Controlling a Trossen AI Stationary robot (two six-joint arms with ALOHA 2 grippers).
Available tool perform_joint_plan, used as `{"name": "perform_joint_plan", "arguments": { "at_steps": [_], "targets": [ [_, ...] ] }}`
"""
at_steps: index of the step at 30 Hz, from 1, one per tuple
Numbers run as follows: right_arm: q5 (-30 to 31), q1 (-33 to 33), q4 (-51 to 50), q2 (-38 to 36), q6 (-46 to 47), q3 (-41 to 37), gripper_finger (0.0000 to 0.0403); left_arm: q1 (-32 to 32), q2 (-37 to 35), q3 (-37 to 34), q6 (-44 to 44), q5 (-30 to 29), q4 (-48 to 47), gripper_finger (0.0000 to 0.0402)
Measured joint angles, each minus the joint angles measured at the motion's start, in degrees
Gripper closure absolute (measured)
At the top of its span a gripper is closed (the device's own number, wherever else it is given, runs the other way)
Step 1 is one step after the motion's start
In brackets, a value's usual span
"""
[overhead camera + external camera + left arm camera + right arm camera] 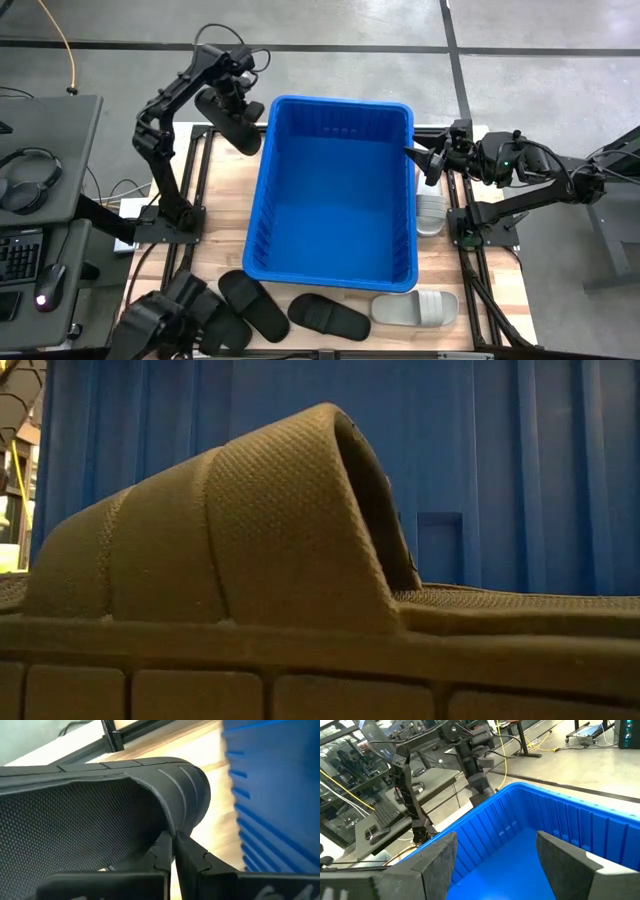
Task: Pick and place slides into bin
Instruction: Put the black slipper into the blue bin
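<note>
Black textured rubber fills my low view: one slide (250, 530) lies right against that camera, its strap arching up, and it blocks nearly everything but the blue wall of the bin (500, 470) behind it. My left wrist view is almost as crowded, since the black slide (100, 815) I carry covers most of it and the fingers (192, 857) show only at their tips, pressed together on its strap edge. So the left tool (238, 118) is clenched on that slide (232, 125), held up just outside the bin's left rim near its far corner.

From above, the bin (262, 200) is a deep blue ribbed tub with nothing visible inside, taking up the middle of the wooden bench (222, 215). The right tool (422, 160) hovers at the bin's right rim with its fingers spread and nothing between them.

Other slides lie along the near side of the bench: two black slides (255, 303) (328, 316) and a grey slide (415, 307) just in front of the bin's near wall. Another grey slide (431, 212) sits wedged between the bin's right wall and the right arm's base, partly hidden. At the near left corner a dark mass is cut off by the frame and I cannot tell what it is. Open bench remains only in narrow strips along the bin's sides.
</note>
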Motion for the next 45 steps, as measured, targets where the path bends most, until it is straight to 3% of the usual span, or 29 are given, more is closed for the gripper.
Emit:
{"name": "perform_joint_plan", "arguments": {
  "at_steps": [14,27,39,45],
  "targets": [
    [-0.2,0.0,0.0,0.0,-0.4,0.0,0.0142,0.0,-11.9,0.0,-0.1,0.1,0.0,0.0401],
    [0.0,0.0,0.0,0.0,-0.4,0.0,0.0142,0.0,-20.3,0.0,-0.2,5.9,0.5,0.0401],
    [0.8,0.0,0.0,0.0,0.0,0.0,0.0142,0.0,-28.5,0.0,-2.3,12.3,8.0,0.0401],
    [0.9,0.0,0.0,0.0,0.0,0.0,0.0142,0.0,-31.3,5.6,-3.0,14.8,9.4,0.0401]
  ]
}}
